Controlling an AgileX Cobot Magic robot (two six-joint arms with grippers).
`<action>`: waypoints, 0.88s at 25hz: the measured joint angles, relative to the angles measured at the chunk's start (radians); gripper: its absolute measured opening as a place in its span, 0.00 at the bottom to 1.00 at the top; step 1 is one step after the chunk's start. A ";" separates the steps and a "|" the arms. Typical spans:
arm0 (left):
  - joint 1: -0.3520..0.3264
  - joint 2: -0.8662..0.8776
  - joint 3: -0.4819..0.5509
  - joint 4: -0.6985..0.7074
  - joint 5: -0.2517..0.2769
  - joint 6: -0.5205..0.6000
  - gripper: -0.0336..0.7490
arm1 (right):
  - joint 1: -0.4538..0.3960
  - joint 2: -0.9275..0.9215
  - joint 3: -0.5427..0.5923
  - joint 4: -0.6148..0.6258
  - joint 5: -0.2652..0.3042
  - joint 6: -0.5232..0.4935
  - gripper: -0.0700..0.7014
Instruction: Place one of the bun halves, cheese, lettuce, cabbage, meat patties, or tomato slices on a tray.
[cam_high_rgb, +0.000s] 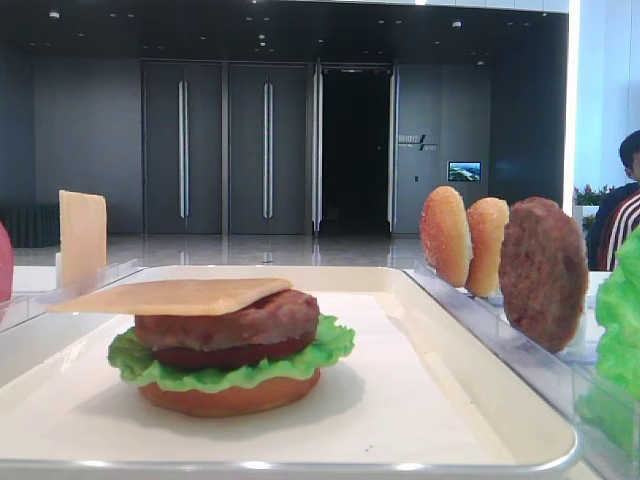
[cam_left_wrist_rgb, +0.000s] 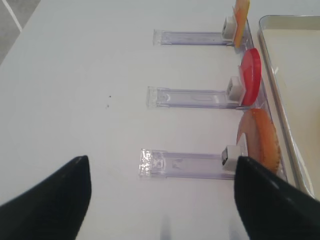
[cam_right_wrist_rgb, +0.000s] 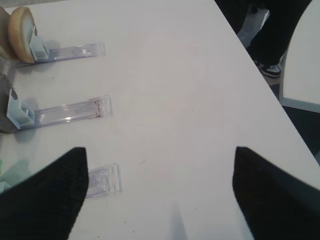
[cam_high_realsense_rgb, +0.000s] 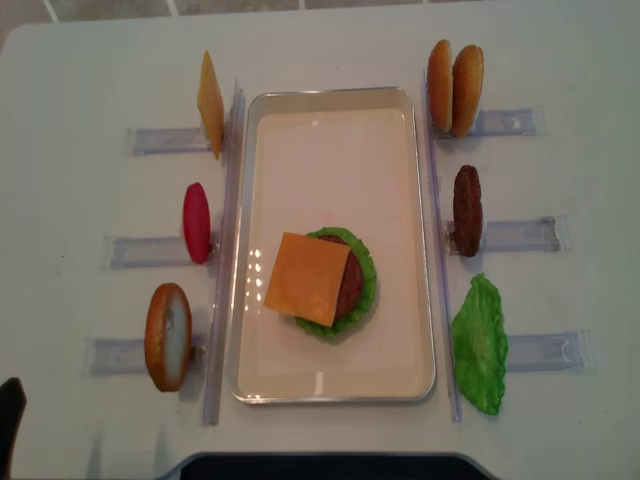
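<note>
The cream tray (cam_high_realsense_rgb: 330, 150) holds a stack: bun base, lettuce (cam_high_rgb: 230, 370), dark red tomato, patty (cam_high_rgb: 235, 322), with a cheese square (cam_high_realsense_rgb: 307, 278) on top. Left of the tray a cheese slice (cam_high_realsense_rgb: 210, 103), a tomato slice (cam_high_realsense_rgb: 196, 222) and a bun half (cam_high_realsense_rgb: 168, 336) stand upright. To the tray's right are two bun halves (cam_high_realsense_rgb: 455, 87), a meat patty (cam_high_realsense_rgb: 467, 210) and lettuce (cam_high_realsense_rgb: 480, 345). My left gripper (cam_left_wrist_rgb: 162, 200) hangs open and empty over the table, beside the near bun half (cam_left_wrist_rgb: 257, 137). My right gripper (cam_right_wrist_rgb: 160, 195) is open and empty too.
Clear plastic holder rails (cam_left_wrist_rgb: 185, 165) (cam_right_wrist_rgb: 67, 112) lie on the white table on both sides of the tray. The table's right edge (cam_right_wrist_rgb: 270, 95) runs near a person's shoe. A seated person (cam_high_rgb: 615, 215) is behind at the right.
</note>
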 joint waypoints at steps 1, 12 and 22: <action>0.000 0.000 0.000 0.000 0.000 0.000 0.93 | 0.000 0.000 0.000 0.000 0.000 0.000 0.85; 0.000 0.000 0.000 0.000 0.000 0.000 0.93 | 0.000 0.000 0.000 0.000 0.000 0.000 0.85; 0.000 0.000 0.000 0.000 0.000 0.000 0.93 | 0.000 0.000 0.000 0.000 0.000 0.000 0.85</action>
